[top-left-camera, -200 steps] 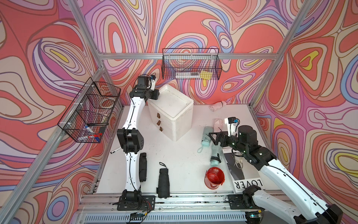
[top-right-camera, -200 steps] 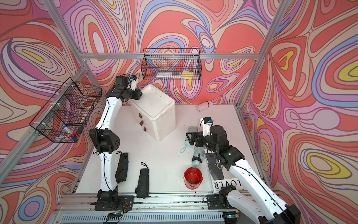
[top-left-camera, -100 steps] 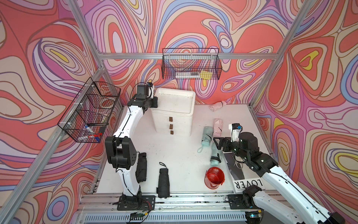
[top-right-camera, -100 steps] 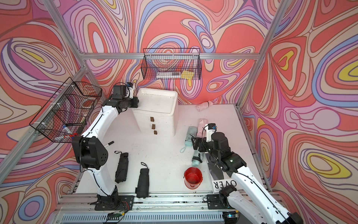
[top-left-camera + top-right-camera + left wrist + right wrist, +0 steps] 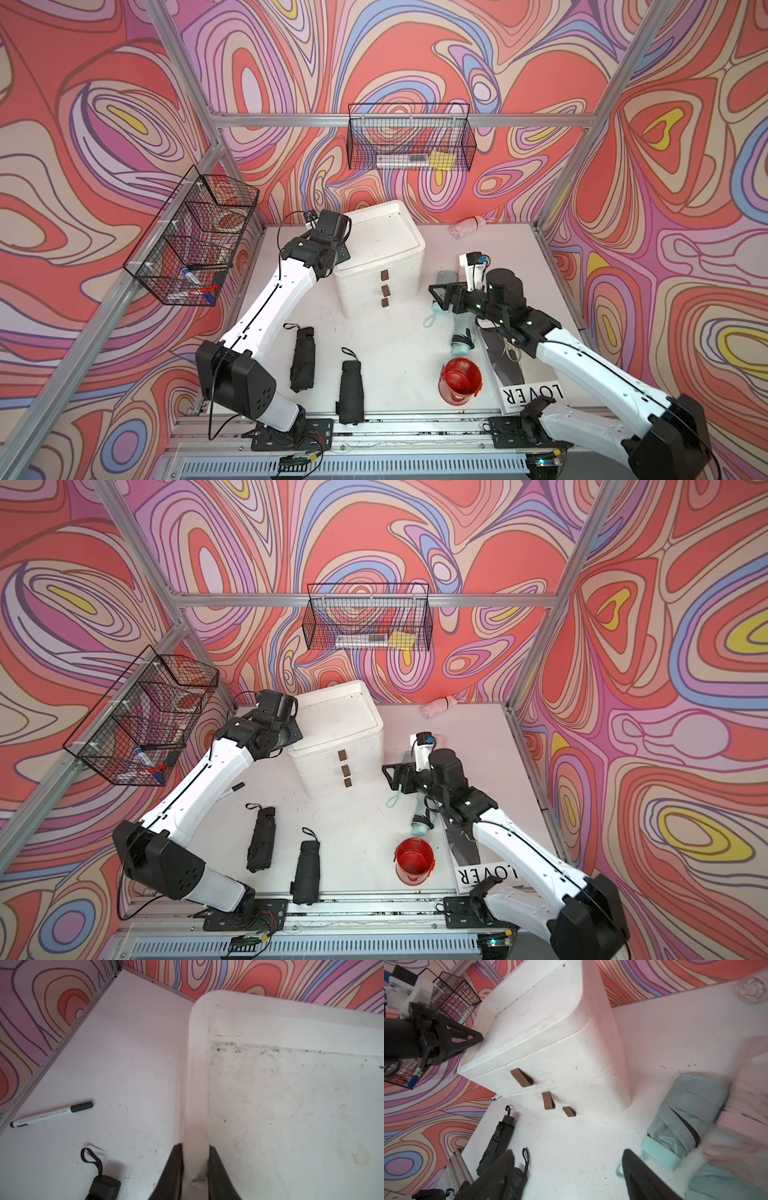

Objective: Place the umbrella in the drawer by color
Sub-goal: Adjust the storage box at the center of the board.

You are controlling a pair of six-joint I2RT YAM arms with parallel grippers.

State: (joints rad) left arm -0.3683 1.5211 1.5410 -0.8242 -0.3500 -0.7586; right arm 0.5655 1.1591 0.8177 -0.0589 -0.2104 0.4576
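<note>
None of the umbrellas is in a drawer yet. The two black umbrellas (image 5: 302,359) lie on the table (image 5: 395,332) in front of the left arm's base. A teal umbrella (image 5: 685,1109) lies folded beside the right arm, with a pink umbrella (image 5: 747,1095) against it. All three drawers of the white drawer unit (image 5: 378,257) look shut, with their brown pull tabs (image 5: 522,1080) facing the front.

Your left gripper (image 5: 195,1147) is clamped on the raised rim of the unit's top, one finger on each side of it. It is pulling the unit by the rim, shifting and turning it on the table.

Your right gripper (image 5: 566,1152) hangs over bare table in front of the drawers, its jaws wide apart and empty. The teal umbrella is just off to its side.

You appear to be at the opening step, before any umbrella is picked up. The next move calls for lining the right jaws up on one tab, closing on it and pulling straight out. The tabs are small and close together, so choose the drawer first.
</note>
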